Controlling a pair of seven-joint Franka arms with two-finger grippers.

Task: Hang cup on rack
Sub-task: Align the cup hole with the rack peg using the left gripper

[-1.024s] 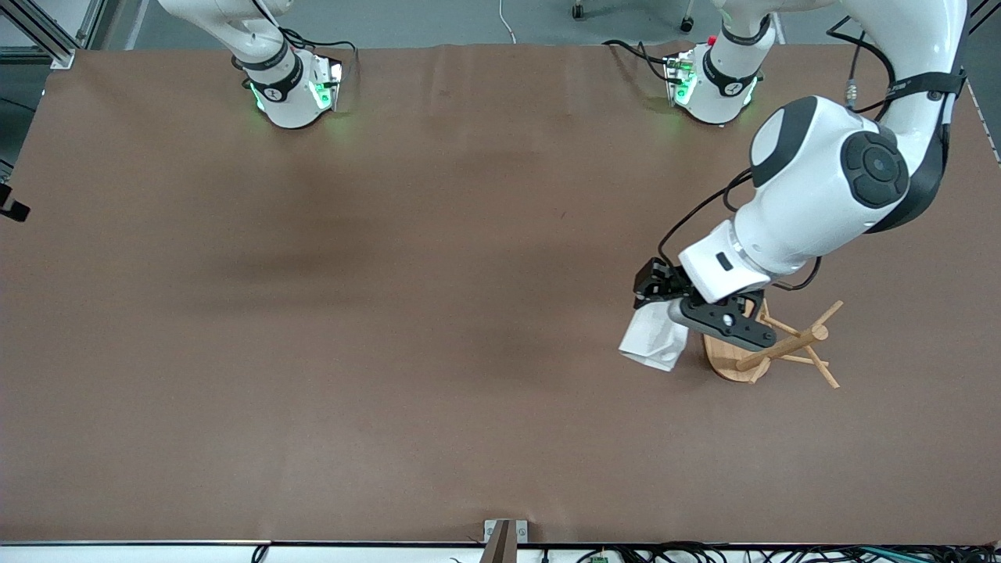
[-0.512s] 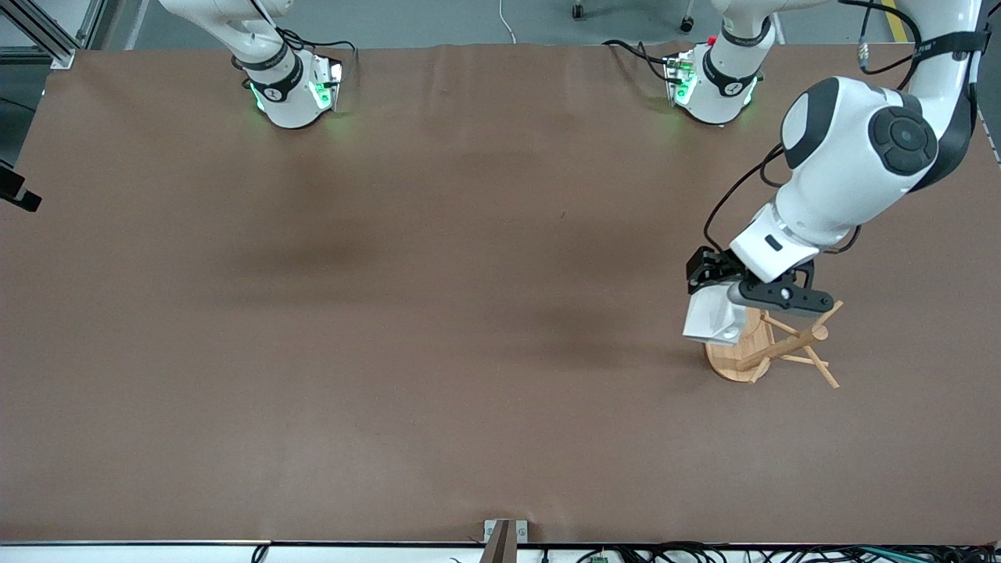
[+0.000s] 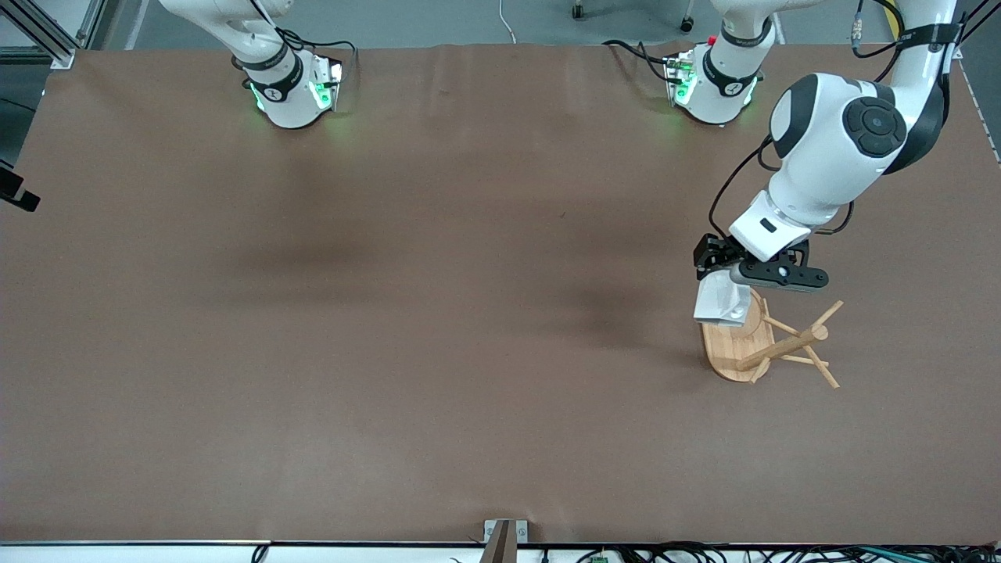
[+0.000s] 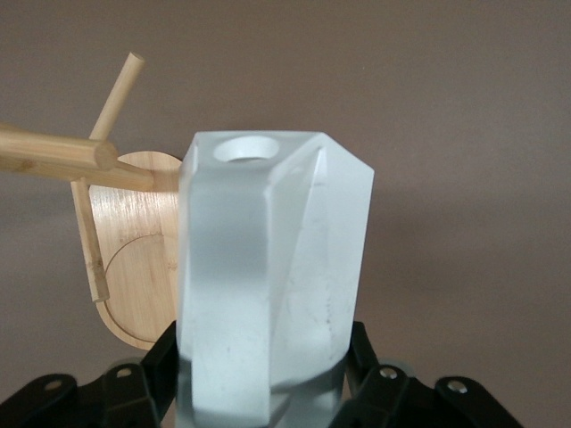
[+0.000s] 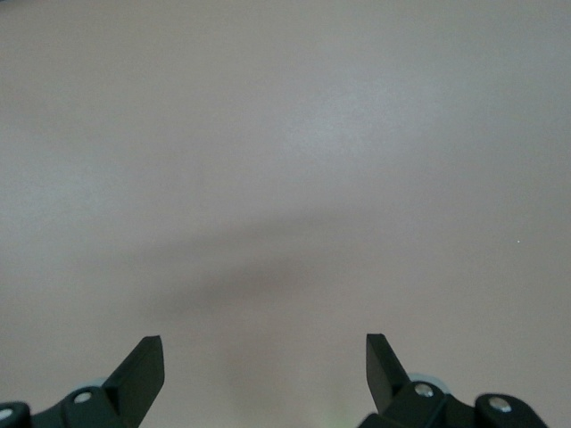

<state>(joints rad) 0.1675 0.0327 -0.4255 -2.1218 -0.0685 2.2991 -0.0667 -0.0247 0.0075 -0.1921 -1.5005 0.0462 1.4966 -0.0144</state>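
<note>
At the left arm's end of the brown table (image 3: 438, 328), the rack (image 3: 762, 344) stands with its oval base flat and its post and thin pegs fanning out toward the table edge. The left arm reaches down over it, and the left claw (image 3: 731, 291) is clenched on the cup (image 3: 723, 301), holding it in the air over the edge of the rack's base that faces the middle of the table. In the left wrist view the cup (image 4: 268, 276) sits between the black fingers (image 4: 370, 379), its long axis pointing straight out from the claw, and the round hole in its tab shows at the outer end. The rack's post and pegs (image 4: 85, 156) lie just beside that end, seemingly not yet through the hole. So the coming move likely turns on bringing the hole sideways onto a peg tip. The right claw (image 5: 265, 361) waits released over bare table, so the left arm is much the nearer.
</note>
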